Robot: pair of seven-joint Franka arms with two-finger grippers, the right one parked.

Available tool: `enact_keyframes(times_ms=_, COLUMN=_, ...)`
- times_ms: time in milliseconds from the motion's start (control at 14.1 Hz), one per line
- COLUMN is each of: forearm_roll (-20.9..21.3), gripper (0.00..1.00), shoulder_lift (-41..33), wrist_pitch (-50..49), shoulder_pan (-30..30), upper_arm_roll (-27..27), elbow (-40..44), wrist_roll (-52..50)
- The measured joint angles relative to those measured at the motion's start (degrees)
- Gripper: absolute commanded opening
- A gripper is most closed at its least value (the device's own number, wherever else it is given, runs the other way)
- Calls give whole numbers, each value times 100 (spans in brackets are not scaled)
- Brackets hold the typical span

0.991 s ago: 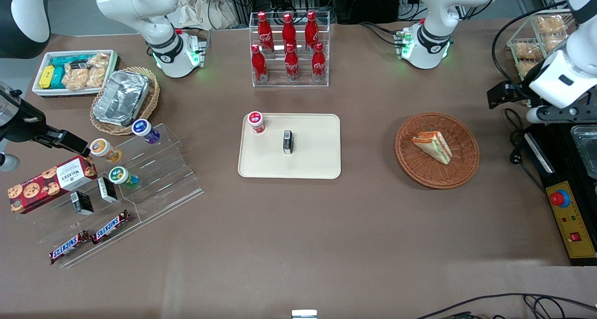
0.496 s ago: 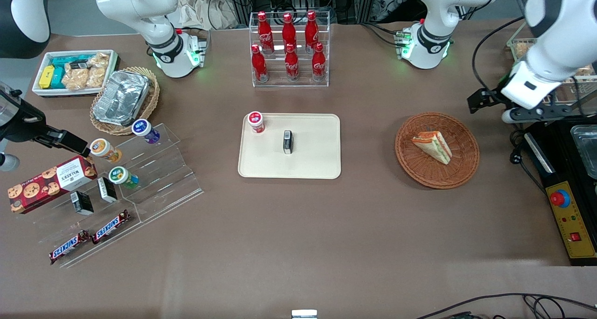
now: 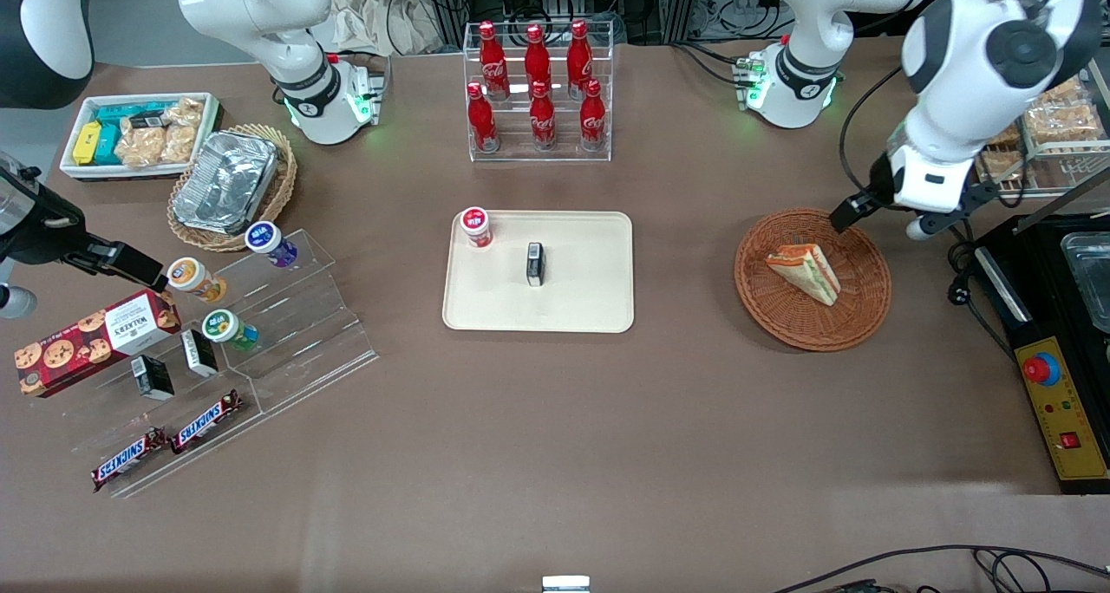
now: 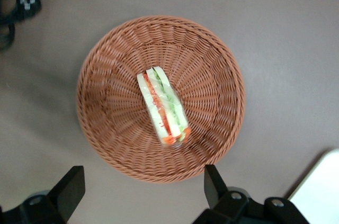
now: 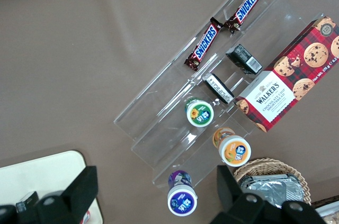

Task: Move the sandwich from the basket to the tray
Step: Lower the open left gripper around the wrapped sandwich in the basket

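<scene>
Left wrist view shows the gripper (image 4: 143, 192), fingers spread, above the basket (image 4: 217, 81): approach step, next descending onto the sandwich (image 4: 163, 106).

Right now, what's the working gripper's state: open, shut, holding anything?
Gripper: open, holding nothing, hovering above the basket with the sandwich lying in it untouched.

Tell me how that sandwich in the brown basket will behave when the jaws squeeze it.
The sandwich is probably soft: pale bread over thin layered filling, so it may squash or shed layers. It looks light, and glossy as if wrapped, so possibly slippery. It lies loose in the basket, so it could slide. The gripper hovers above, jaws open.
</scene>
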Motion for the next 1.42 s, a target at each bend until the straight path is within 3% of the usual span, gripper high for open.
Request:
enact_keyframes(times_ms=425, forearm_roll=2, gripper=100, shoulder_lift=798, wrist_pitch=1018, shoulder_pan=-5, upper_arm_roll=-50, elbow=-223, wrist_roll=-1584)
enact_keyframes(times_ms=920, forearm_roll=238, gripper=100, shoulder_lift=1541, wrist_pitch=2355, shoulder_pan=-27, upper_arm_roll=-50, elbow=-597, wrist_roll=-2111)
enact_keyframes(times_ms=1274, forearm_roll=316, gripper=100, shoulder_lift=1651, wrist_pitch=2547, shoulder_pan=-140, upper_arm_roll=-52, elbow=-704, wrist_roll=-2345)
enact_keyframes(times_ms=1345, forearm_roll=369, gripper=90, shoulder_lift=1661, wrist_pitch=2547, shoulder_pan=-160, upper_arm_roll=-52, elbow=-708, wrist_roll=-2373)
enact_keyframes(times_ms=1416, forearm_roll=449, gripper=71, shoulder_lift=1671, wrist_pitch=2547, shoulder_pan=-167, upper_arm_roll=-52, elbow=-712, wrist_roll=-2426)
